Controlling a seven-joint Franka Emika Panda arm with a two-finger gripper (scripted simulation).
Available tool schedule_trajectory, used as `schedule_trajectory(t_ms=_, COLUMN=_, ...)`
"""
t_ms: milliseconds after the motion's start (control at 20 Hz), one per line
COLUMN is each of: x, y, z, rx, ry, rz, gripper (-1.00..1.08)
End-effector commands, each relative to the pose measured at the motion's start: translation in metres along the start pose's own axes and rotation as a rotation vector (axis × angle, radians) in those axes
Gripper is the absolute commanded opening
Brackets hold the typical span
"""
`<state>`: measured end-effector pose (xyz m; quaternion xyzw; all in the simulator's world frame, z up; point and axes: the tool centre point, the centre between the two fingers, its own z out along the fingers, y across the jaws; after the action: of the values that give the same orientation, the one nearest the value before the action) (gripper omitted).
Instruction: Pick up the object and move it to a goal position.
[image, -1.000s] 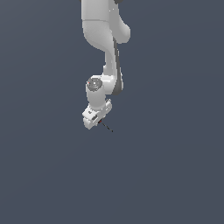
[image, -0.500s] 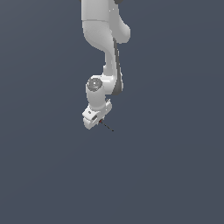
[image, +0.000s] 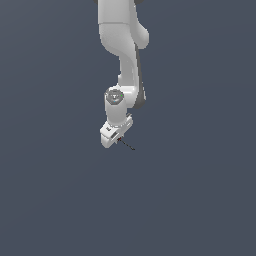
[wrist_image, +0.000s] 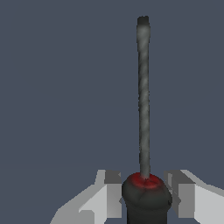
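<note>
Between my fingers (wrist_image: 146, 192) sits the tool's (wrist_image: 143, 100) dark, red-ringed handle; they flank it closely, though I cannot tell if they grip. Judging so, carrying to the goal remains.

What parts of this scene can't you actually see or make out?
- Object: its dark handle end is cut off by the wrist view's edge.
- Object in the exterior view: too small to read.
- Gripper: whether the fingers touch the handle is unclear.
- Goal position: not shown.
</note>
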<state>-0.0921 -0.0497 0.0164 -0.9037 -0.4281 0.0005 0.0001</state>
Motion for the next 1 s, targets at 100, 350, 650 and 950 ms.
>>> schedule_trajectory(t_ms=100, x=0.03, y=-0.018, z=-0.003, rx=-0.001, ry=0.001, rz=-0.001, gripper=-1.0)
schedule_trajectory(t_ms=350, x=0.079, y=-0.046, z=-0.007, rx=-0.001, ry=0.001, rz=-0.001, gripper=-1.0)
schedule_trajectory(t_ms=650, x=0.135, y=-0.076, z=-0.012, rx=-0.001, ry=0.001, rz=-0.001, gripper=-1.0)
schedule_trajectory(t_ms=950, x=0.17, y=-0.093, z=-0.015, rx=-0.001, ry=0.001, rz=-0.001, gripper=-1.0)
